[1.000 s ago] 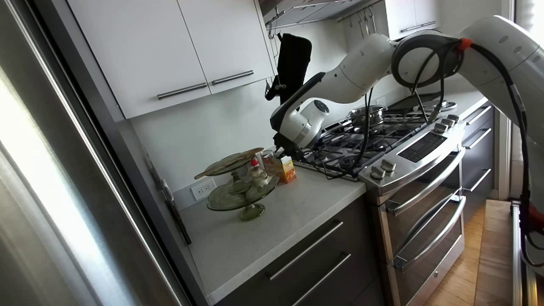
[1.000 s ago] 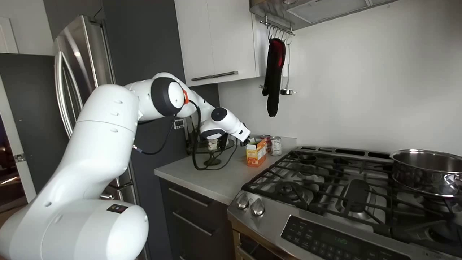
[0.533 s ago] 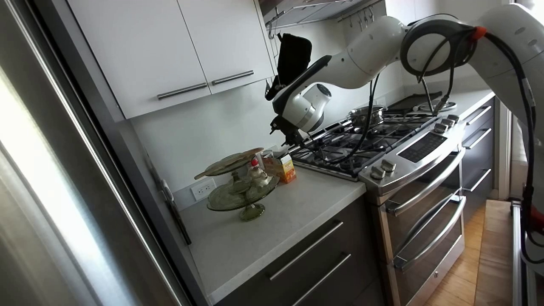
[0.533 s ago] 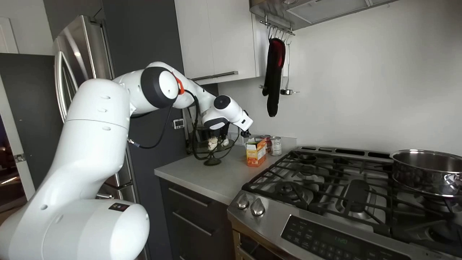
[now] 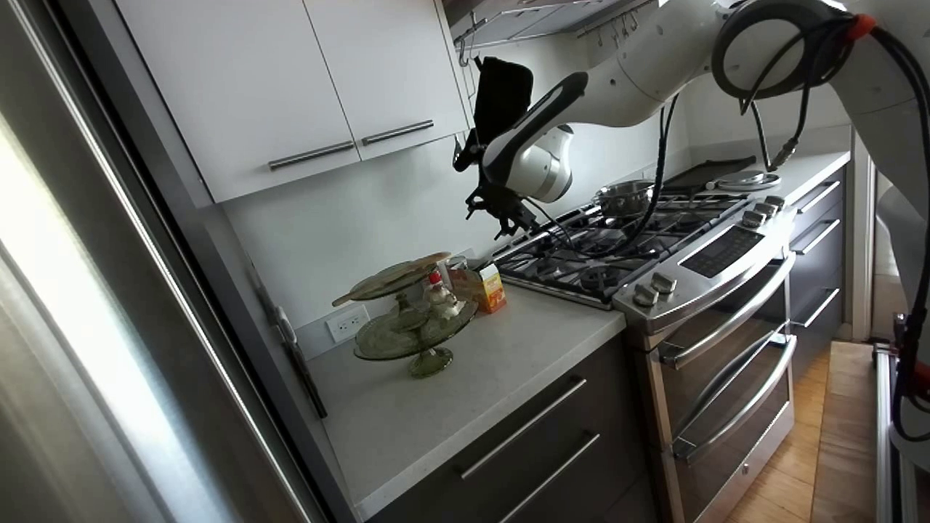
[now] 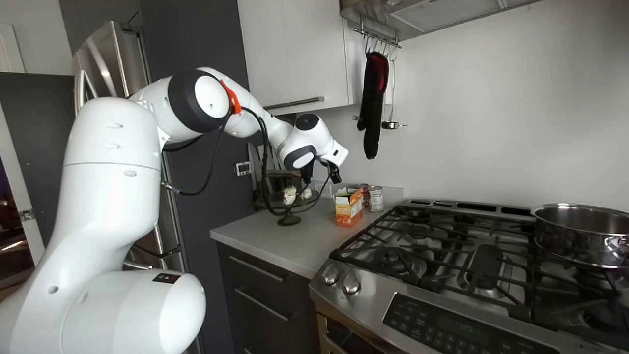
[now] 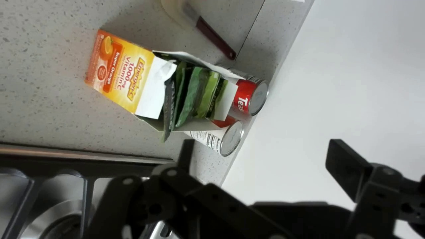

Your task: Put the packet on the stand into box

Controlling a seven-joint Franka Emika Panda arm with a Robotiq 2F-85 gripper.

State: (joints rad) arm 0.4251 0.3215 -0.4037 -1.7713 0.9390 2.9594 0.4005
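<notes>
The box (image 7: 123, 71) is orange and yellow, standing open-topped on the counter. Several green packets (image 7: 196, 91) fill it, and a darker packet (image 7: 169, 106) leans out over one edge of its opening; which one the task means I cannot tell. My gripper (image 7: 260, 146) is open, its fingers wide apart and nothing between them. In both exterior views the gripper (image 5: 484, 226) hangs above the box (image 5: 488, 290), apart from it. The olive-green two-tier stand (image 5: 392, 338) is beside the box, also seen in an exterior view as the stand (image 6: 290, 219), partly behind a cable.
Two tins, a white-labelled tin (image 7: 212, 141) and a red tin (image 7: 245, 93), stand behind the box by the wall. A dark red handle (image 7: 215, 38) lies nearby. A red-topped figure (image 5: 439, 294) sits on the stand's lower tier. The gas stove (image 6: 393, 260) adjoins the counter, bearing a pot (image 6: 575, 241).
My gripper has risen from the top of the box and drawn back from it, and its fingers have spread apart. The box and the stand have stayed in place.
</notes>
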